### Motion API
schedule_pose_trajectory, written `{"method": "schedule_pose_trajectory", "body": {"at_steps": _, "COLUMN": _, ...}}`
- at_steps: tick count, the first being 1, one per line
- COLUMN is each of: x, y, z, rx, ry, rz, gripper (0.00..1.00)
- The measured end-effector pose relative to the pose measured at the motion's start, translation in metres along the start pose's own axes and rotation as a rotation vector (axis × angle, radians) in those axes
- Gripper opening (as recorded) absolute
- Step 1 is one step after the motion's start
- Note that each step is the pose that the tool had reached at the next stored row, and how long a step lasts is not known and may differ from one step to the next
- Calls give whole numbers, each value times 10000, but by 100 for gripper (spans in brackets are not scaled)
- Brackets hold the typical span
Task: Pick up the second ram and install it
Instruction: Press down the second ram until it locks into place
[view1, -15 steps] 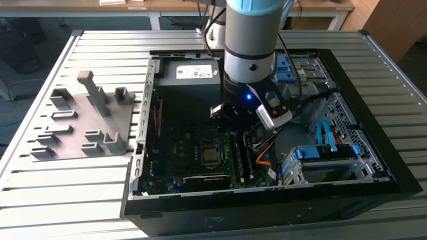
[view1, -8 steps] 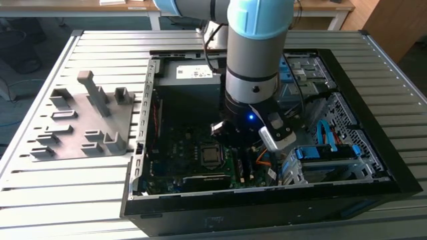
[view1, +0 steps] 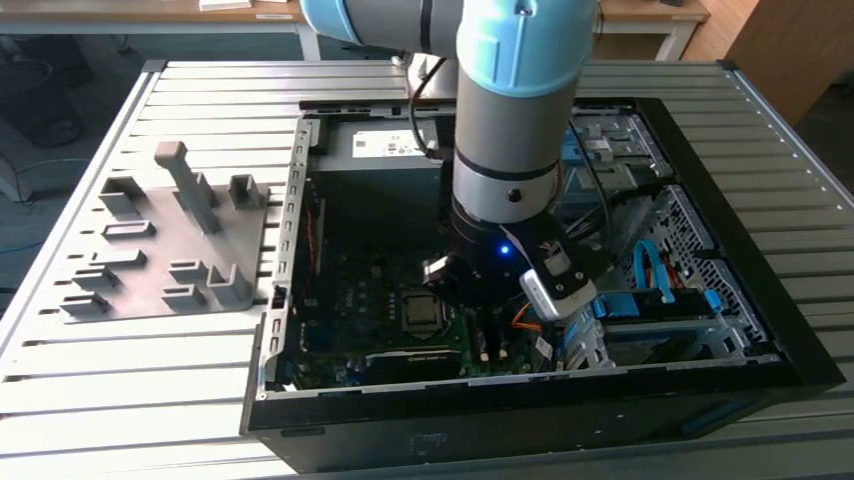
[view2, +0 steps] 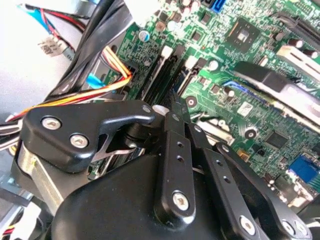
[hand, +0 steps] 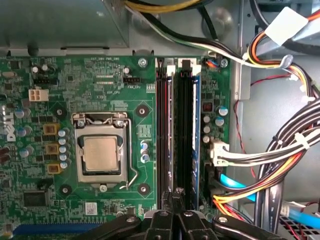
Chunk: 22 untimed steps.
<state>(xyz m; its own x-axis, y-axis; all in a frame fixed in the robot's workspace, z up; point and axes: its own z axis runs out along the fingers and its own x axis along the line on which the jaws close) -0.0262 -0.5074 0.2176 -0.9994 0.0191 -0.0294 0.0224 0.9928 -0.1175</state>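
The gripper (hand: 176, 197) hangs over the motherboard's (hand: 75, 75) memory slots (hand: 177, 130) inside the open computer case (view1: 747, 330). Its fingers (view2: 176, 107) look pressed together, with nothing between them. Seating well means staying aligned with the slot and pressing evenly. The case sits on a slatted metal table (view1: 200, 90), with a grey fixture plate (view1: 160, 240) at the exterior view's left.

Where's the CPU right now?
In the first wrist view the CPU sits in its socket on the green motherboard, beside the RAM slots. In the exterior view it lies just to the exterior view's left of the tool.
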Motion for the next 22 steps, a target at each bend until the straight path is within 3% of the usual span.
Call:
{"method": "schedule_pose_trajectory", "body": {"at_steps": 7, "x": -1, "y": -37, "z": -1, "rx": -14, "ry": -2, "rz": 1, "gripper": 10}}
{"method": "schedule_pose_trajectory", "body": {"at_steps": 10, "x": -5, "y": -52, "z": -129, "rx": -4, "ry": 1, "rz": -1, "gripper": 10}}
{"method": "schedule_pose_trajectory", "body": {"at_steps": 12, "x": -7, "y": -38, "z": -159, "rx": -10, "ry": -2, "rz": 0, "gripper": 10}}
{"method": "schedule_pose_trajectory", "body": {"at_steps": 22, "x": -11, "y": 287, "z": -199, "rx": -34, "ry": 35, "rz": -6, "gripper": 10}}
